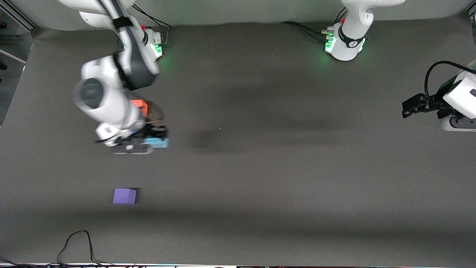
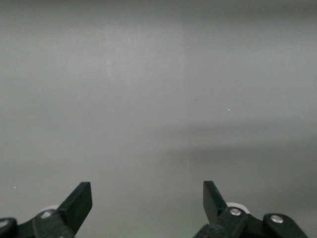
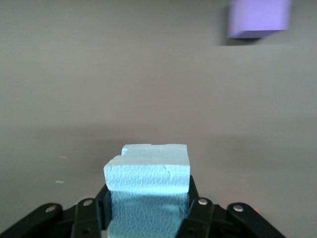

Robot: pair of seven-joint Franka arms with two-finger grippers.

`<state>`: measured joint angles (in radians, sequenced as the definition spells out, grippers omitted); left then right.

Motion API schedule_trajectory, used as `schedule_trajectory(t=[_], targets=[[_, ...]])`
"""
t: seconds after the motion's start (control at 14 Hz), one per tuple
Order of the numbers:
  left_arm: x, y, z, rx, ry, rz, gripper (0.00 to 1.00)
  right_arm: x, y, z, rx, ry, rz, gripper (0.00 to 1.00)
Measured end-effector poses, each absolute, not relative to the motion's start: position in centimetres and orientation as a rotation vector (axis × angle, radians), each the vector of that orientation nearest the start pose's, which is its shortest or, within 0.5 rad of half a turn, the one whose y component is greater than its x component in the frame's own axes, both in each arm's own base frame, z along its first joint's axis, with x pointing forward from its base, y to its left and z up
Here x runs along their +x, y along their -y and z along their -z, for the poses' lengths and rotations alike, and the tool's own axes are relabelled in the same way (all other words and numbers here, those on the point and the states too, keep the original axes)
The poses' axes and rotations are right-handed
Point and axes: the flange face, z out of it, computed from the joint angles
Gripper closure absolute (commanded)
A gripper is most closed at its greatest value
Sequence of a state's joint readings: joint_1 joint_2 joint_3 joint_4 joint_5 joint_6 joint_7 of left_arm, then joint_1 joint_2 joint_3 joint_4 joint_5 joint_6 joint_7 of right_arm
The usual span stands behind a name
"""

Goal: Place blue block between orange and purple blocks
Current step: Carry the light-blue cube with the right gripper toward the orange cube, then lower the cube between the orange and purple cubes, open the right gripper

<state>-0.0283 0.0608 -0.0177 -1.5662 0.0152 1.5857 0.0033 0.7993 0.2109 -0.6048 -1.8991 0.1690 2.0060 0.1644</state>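
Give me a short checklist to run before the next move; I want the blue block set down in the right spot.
1. Right hand shut on blue block: ok.
2. Blue block on the table or lifted: lifted.
3. Orange block in view, partly hidden by the right arm: ok.
4. Purple block standing apart, nearer the front camera than the orange block: ok.
5. Gap between orange and purple blocks wide enough: ok.
6. Left hand open, waiting at its end of the table: ok.

The light blue block (image 1: 157,142) sits squeezed between the right gripper's (image 1: 150,138) fingers, with the orange block (image 1: 141,107) at its 11 o'clock, partly hidden by the arm. The purple block (image 1: 125,196) lies flat at its 7 o'clock, well apart.
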Motion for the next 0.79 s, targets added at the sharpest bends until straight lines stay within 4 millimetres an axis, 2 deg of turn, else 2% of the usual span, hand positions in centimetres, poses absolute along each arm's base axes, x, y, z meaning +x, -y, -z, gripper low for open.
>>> schedule_trajectory(t=[0.07, 0.14, 0.21, 0.43, 0.5, 0.64, 0.79], targets=[[57.3, 2.4, -59.3, -3.125, -0.078, -0.067, 0.00, 58.0, -10.2, -40.0, -3.120, -0.055, -0.126, 0.84], [57.3, 2.4, -59.2, -3.125, -0.078, -0.069, 0.00, 58.0, -7.3, -39.6, -3.121, -0.054, -0.140, 0.84], [57.3, 2.4, -59.1, -3.125, -0.078, -0.071, 0.00, 57.8, -5.2, -39.3, -3.122, -0.063, -0.154, 0.84], [57.2, 2.4, -59.1, -3.125, -0.078, -0.074, 0.00, 57.3, -0.7, -38.4, -3.115, -0.167, -0.205, 0.84], [57.2, 2.4, -59.1, -3.125, -0.078, -0.074, 0.00, 57.0, 0.5, -37.4, -3.111, -0.188, -0.215, 0.84], [57.2, 2.5, -59.0, -3.125, -0.078, -0.075, 0.00, 56.4, 1.8, -33.9, -3.117, -0.193, -0.194, 0.84], [57.2, 2.5, -59.0, -3.125, -0.078, -0.076, 0.00, 55.3, 0.9, -29.2, -3.131, -0.166, -0.170, 0.84]])
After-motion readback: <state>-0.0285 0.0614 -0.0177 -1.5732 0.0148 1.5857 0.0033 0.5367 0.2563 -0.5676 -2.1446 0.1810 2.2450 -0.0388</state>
